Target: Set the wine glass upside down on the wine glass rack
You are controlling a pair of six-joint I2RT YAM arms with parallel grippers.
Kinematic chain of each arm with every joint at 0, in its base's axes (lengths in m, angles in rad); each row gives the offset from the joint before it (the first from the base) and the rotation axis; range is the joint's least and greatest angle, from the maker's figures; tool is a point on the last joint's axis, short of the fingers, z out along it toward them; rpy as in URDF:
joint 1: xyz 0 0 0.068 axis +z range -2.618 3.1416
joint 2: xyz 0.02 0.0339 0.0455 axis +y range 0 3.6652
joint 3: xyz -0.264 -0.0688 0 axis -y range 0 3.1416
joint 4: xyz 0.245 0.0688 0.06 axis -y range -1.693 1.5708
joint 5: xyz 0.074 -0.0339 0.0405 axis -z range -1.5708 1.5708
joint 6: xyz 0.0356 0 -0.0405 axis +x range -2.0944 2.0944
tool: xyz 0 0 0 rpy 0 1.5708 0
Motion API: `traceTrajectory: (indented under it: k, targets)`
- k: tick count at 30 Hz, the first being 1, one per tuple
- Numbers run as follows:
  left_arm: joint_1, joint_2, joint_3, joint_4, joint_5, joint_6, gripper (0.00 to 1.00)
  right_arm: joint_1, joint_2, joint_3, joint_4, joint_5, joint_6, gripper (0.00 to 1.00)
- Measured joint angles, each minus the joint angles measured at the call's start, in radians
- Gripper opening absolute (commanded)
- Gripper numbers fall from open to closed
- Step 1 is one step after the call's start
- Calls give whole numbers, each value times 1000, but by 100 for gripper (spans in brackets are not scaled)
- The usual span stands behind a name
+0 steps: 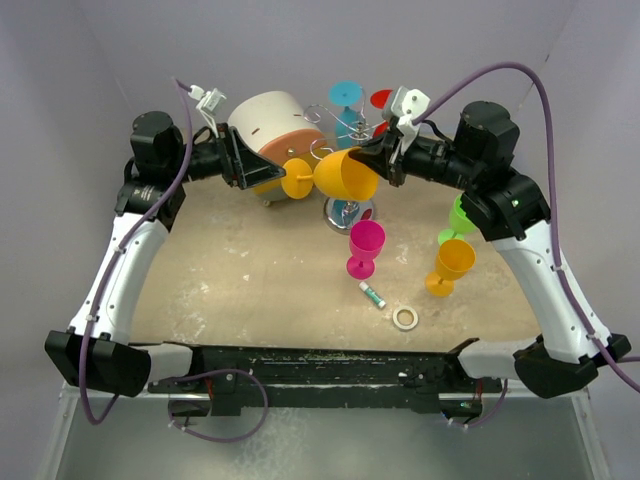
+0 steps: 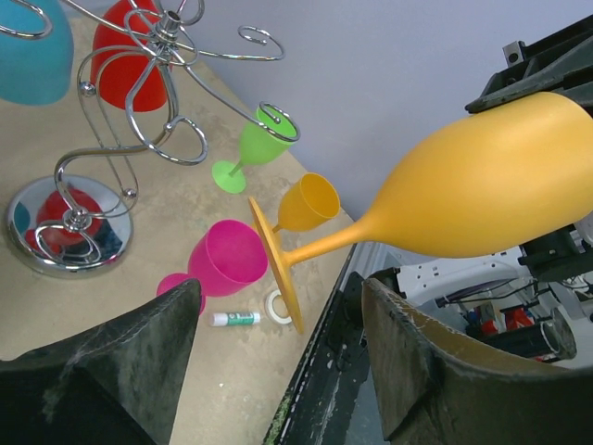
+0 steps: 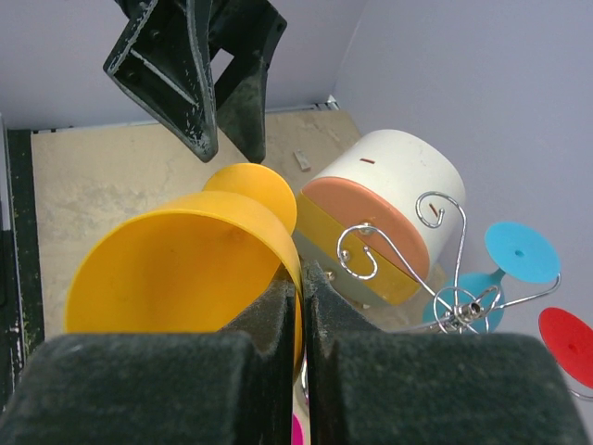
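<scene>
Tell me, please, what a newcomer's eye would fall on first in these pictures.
The orange glass lies sideways in mid-air over the table. The right claw pinches its rim, and the left claw stands open on either side of its foot. Close by, the chrome rack carries a blue glass and a red glass hung upside down.

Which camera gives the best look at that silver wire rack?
The left wrist view: the silver wire wine glass rack shows from chrome base up to curled arms. In the top external view the orange plastic wine glass hides much of it; the right wrist view catches only curled arms.
</scene>
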Motion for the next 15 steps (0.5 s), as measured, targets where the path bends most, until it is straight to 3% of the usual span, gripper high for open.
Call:
traceTrajectory:
  k: [15]
  targets:
    - [-23,23,-37,27,9,-28,29,22,37,20,37,26,10,0]
